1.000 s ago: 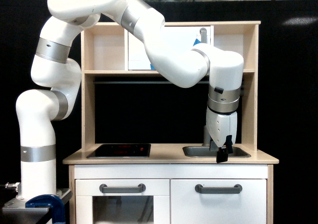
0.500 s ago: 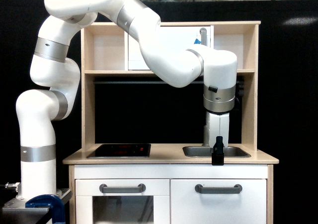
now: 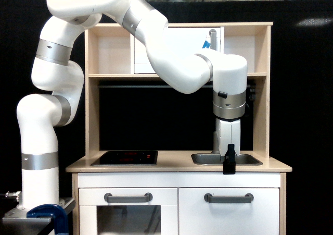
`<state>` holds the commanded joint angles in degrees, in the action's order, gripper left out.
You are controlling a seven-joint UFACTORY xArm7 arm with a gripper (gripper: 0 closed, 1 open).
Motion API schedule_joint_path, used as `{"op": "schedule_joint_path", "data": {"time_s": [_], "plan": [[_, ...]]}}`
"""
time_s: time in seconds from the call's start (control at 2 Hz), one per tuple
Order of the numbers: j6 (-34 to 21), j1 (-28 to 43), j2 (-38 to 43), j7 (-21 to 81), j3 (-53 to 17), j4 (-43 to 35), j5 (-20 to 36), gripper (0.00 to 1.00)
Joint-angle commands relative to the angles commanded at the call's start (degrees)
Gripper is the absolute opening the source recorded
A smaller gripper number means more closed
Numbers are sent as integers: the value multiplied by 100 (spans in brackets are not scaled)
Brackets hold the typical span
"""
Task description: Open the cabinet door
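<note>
Gripper hanging at the counter front edge, above the bar handle; jaw state impossible to tell edge-on. Cabinet door shut, below the front right corner. Best lowered straight, closed squarely around the handle, then pulled outward.

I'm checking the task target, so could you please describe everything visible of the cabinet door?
The cabinet door is a plain white panel at the lower right of the toy kitchen, under the sink. A horizontal dark-grey bar handle runs near its top. It looks shut, flush with the front. The frame crops its bottom. Nothing touches it; the gripper hangs above the handle.
</note>
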<state>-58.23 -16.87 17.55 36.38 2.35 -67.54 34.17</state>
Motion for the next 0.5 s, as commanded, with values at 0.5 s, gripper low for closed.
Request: {"op": "schedule_joint_path", "data": {"time_s": [0.5], "plan": [[-94, -79, 121, 628, 102, -62, -2, 100]]}}
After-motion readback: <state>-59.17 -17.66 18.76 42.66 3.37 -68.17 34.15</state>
